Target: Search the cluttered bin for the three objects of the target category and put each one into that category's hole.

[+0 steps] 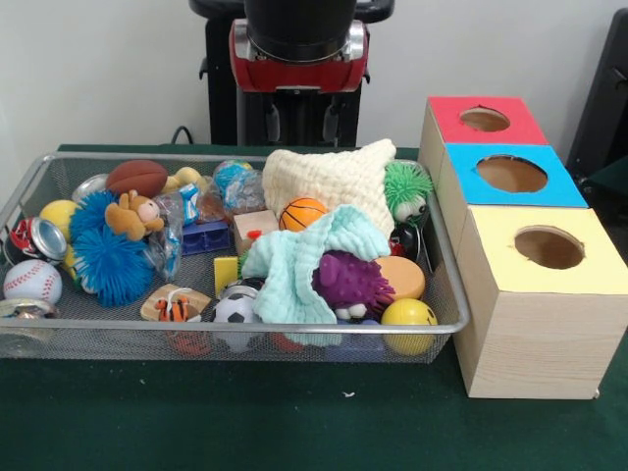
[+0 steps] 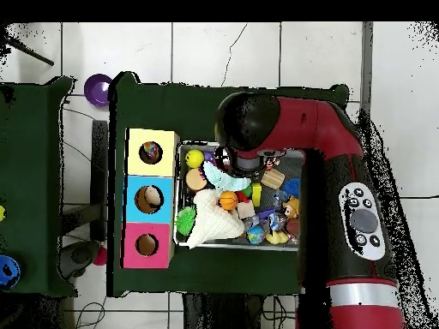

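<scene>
A wire mesh bin [image 1: 446,294] holds many toys. Among them are a small basketball [image 1: 302,213], a soccer ball [image 1: 235,310], a baseball [image 1: 31,281], a brown football [image 1: 136,177] and a yellow ball [image 1: 408,314]. Right of the bin stand three wooden boxes, each with a round hole in a red top [image 1: 485,119], a blue top [image 1: 511,174] or a yellow top [image 1: 549,247]. The arm's black and red end [image 1: 299,49] hangs high over the bin's near side. My gripper [image 1: 302,118] beneath it blends into the dark pedestal. In the overhead view the arm [image 2: 257,124] covers one bin corner.
A cream cloth [image 1: 329,177] and a mint cloth [image 1: 294,265] lie over the middle toys. Blue [image 1: 113,260], purple [image 1: 350,283] and green [image 1: 406,186] spiky balls, a crushed can [image 1: 34,238], a teddy [image 1: 132,216] and blocks [image 1: 204,236] fill the rest. Something colourful shows inside the yellow box's hole [image 2: 151,152].
</scene>
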`<state>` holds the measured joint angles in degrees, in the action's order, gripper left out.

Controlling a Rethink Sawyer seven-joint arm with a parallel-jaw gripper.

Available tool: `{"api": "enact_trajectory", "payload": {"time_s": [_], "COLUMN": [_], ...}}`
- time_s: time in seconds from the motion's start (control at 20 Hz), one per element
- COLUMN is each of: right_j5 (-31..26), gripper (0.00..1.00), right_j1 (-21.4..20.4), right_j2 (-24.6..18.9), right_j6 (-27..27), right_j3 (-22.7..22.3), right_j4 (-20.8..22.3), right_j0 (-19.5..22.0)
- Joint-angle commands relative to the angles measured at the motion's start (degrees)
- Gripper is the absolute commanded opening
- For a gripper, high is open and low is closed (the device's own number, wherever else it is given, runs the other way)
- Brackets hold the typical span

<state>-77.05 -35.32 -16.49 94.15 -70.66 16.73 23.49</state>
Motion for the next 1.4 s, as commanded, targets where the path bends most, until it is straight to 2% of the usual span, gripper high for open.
{"api": "enact_trajectory", "payload": {"time_s": [0.05, 0.25, 0.45, 0.65, 0.9, 1.15, 1.4], "right_j5": [-3.94, -1.41, 3.26, 5.93, 6.96, 6.69, 2.41], "gripper": [1.0, 1.0, 1.0, 1.0, 1.0, 1.0, 1.0], "right_j1": [2.7, 3.09, 3.42, 1.83, -0.19, -1.11, -3.6], "right_j2": [-3.93, -2.15, -1.45, -1.37, -1.67, -3.82, -6.13], "right_j6": [-6.86, -4.28, -3.54, -8.26, -11.53, -14.61, -18.07], "right_j3": [-8.51, -7.36, -9.13, -9.91, -10.3, -10.62, -9.45], "right_j4": [-0.76, 2.12, 3.56, 7.89, 10.96, 11.16, 10.01], "right_j0": [-0.24, -2.2, -2.79, -3.19, -1.94, 0.02, 1.54]}}
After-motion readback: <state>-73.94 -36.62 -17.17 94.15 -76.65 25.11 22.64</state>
